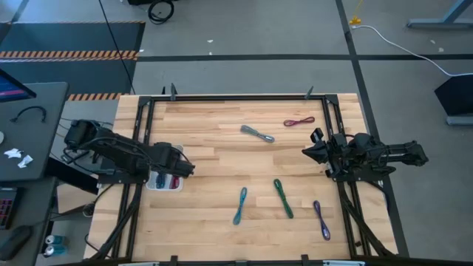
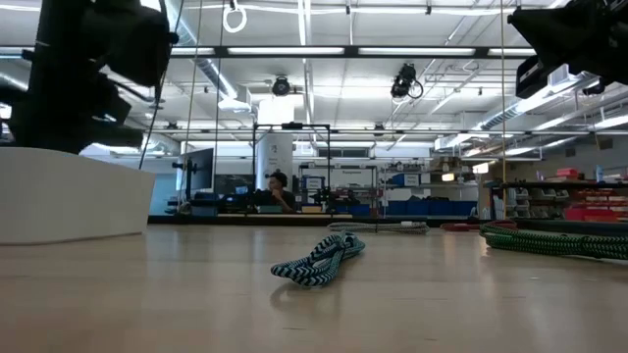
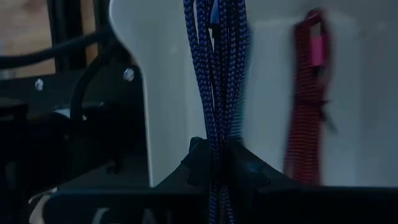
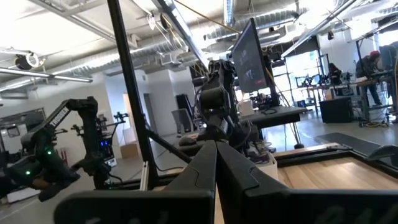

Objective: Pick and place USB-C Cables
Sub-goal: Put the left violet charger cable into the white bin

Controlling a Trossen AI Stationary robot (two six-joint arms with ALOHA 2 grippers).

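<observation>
Notably, left gripper (image 3: 221, 171): clenched on a blue cable (image 3: 217, 74), over the white tray (image 1: 157, 184) at frame's left.
Right gripper (image 4: 216, 163): fingers pressed together, empty, right of frame.
Table: five cables loose.

You have open wood across the table's middle, between the grey cable (image 1: 257, 134) on the far side and the teal cable (image 1: 241, 205) and green cable (image 1: 283, 198) on the near side. On the left, the left gripper (image 1: 179, 169) hangs over the white tray (image 1: 158, 186), blocking it. The right gripper (image 1: 310, 150) crowds the right edge, between the maroon cable (image 1: 298, 122) and purple cable (image 1: 321, 219).
</observation>
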